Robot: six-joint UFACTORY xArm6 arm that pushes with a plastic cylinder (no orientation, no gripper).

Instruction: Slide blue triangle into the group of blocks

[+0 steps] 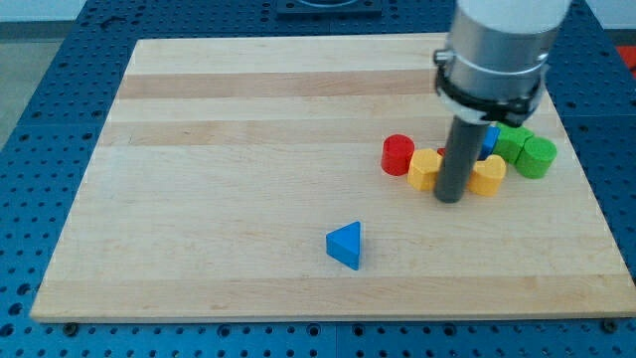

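The blue triangle point(346, 245) lies alone on the wooden board point(248, 149), toward the view's bottom, a little right of centre. The group of blocks sits at the view's right: a red cylinder point(397, 154), a yellow block point(425, 170), a yellow heart-like block point(487, 175), a blue block point(490, 139) partly hidden behind the rod, and two green blocks point(511, 143) point(538, 157). My tip point(450, 199) rests between the two yellow blocks, up and to the right of the blue triangle, well apart from it.
The board lies on a blue perforated table point(60, 60). The arm's grey body point(497, 50) hangs over the board's top right and hides part of the group.
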